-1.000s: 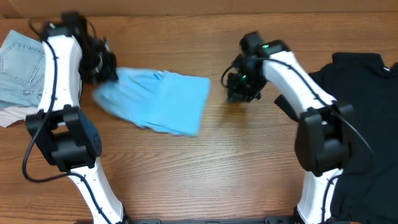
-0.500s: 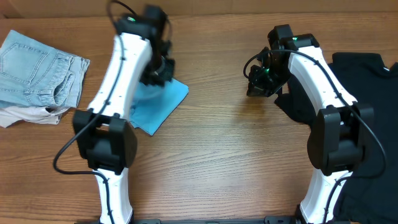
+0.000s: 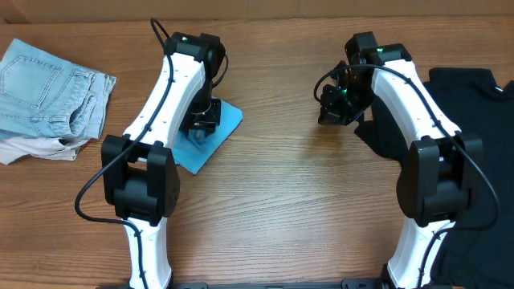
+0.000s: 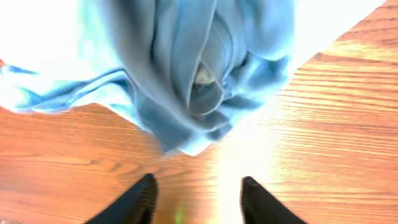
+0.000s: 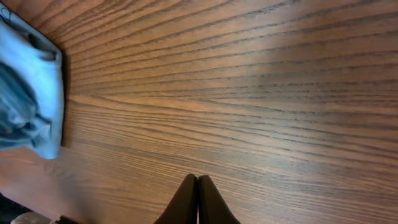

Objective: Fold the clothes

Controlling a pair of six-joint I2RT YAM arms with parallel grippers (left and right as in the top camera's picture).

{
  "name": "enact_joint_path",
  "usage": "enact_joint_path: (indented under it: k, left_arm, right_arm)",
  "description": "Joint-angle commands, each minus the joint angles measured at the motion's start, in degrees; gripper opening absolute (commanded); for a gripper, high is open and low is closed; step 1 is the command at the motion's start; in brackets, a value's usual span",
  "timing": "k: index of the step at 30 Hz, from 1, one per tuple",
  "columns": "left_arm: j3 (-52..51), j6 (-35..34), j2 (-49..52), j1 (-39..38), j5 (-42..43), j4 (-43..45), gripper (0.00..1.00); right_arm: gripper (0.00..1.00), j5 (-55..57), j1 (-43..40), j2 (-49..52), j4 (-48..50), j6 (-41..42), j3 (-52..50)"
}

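The sky-blue T-shirt (image 3: 217, 132) lies folded small on the table, partly under my left arm. In the left wrist view it (image 4: 186, 81) is a bunched blue heap just ahead of my fingers. My left gripper (image 3: 201, 120) (image 4: 198, 198) is open and empty, right over the shirt. My right gripper (image 3: 331, 108) (image 5: 198, 199) is shut and empty above bare wood at the centre right; the shirt's edge (image 5: 31, 93) shows at the far left of its view. A black T-shirt (image 3: 474, 136) lies at the right.
A pale denim piece (image 3: 48, 92) lies at the far left on an off-white piece (image 3: 32, 147). The wooden table (image 3: 281, 209) runs to the front edge between my two arm bases.
My left arm swung right across the shirt, folding it over to a small packet, and has let it go. My right gripper drew back to the right, then stayed still.
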Motion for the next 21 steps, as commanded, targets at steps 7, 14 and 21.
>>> enact_joint_path:
  k: [7, 14, 21]
  left_arm:
    - [4.57, 3.08, 0.48, 2.91, -1.51, -4.20, 0.54]
    - [3.76, 7.65, 0.50, 8.83, 1.38, 3.26, 0.68]
    - [-4.55, 7.80, 0.50, 10.25, 2.54, 10.36, 0.30]
  right_arm:
    - [0.05, 0.11, 0.35, -1.33, 0.00, -1.79, 1.18]
    - [0.06, 0.09, 0.66, -1.33, -0.15, -1.75, 1.16]
    - [0.09, -0.09, 0.66, -1.33, -0.39, -1.77, 0.85]
